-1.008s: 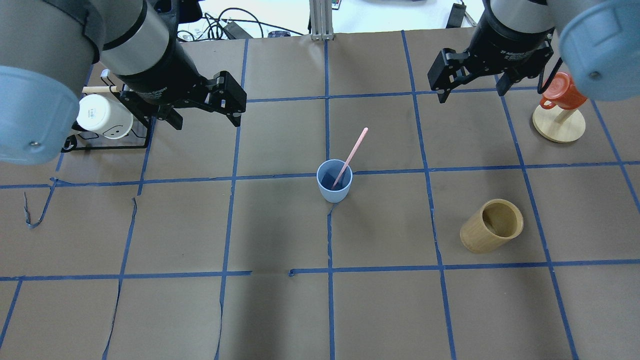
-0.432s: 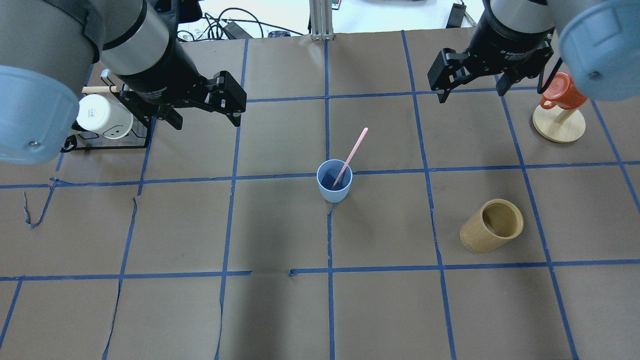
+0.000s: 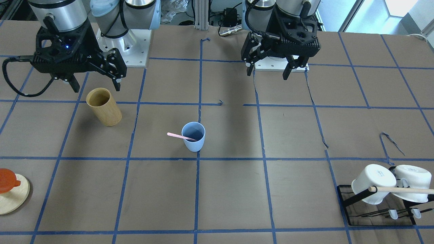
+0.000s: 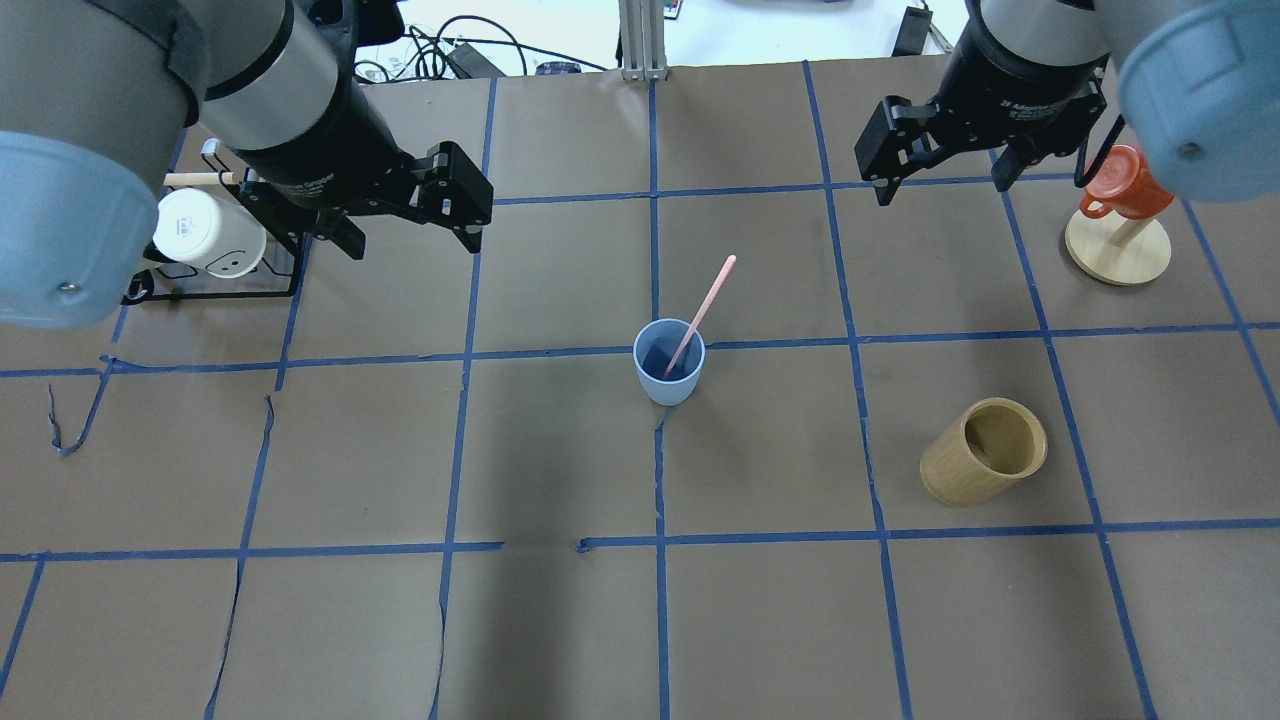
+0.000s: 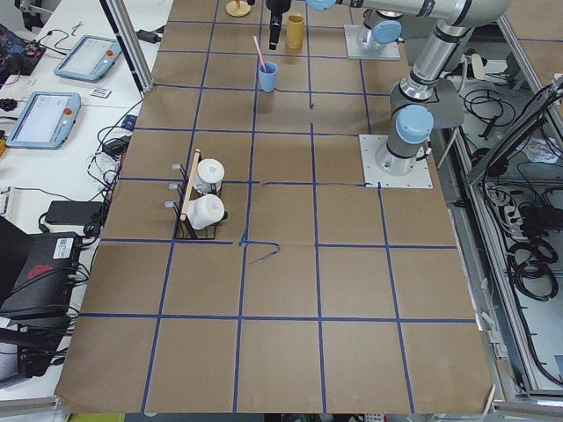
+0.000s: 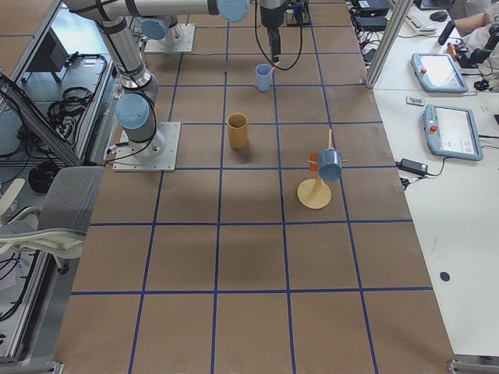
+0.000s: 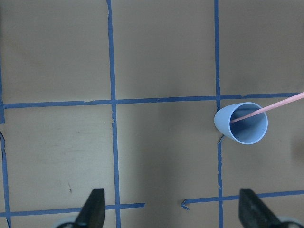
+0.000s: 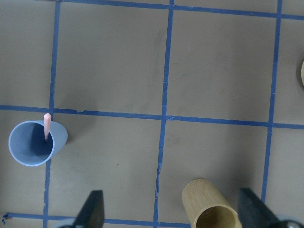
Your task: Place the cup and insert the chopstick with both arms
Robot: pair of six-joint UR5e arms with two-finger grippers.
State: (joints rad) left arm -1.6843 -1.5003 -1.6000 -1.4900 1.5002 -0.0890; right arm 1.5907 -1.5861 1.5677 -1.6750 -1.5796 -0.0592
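Note:
The light blue cup [image 4: 668, 375] stands upright at the table's centre, also in the front view [image 3: 194, 139] and both wrist views [image 7: 240, 124] [image 8: 35, 142]. A pale pink chopstick [image 4: 708, 303] leans inside it, its top sticking out over the rim [image 3: 178, 136]. My left gripper [image 4: 412, 235] is open and empty, raised well to the cup's left and farther back. My right gripper [image 4: 943, 188] is open and empty, raised at the far right. Neither touches the cup.
A tan bamboo cylinder [image 4: 985, 450] stands right of the cup. A black rack with white mugs [image 4: 210, 235] and a wooden dowel sits at the far left. A red cup on a wooden stand [image 4: 1120, 200] is at the far right.

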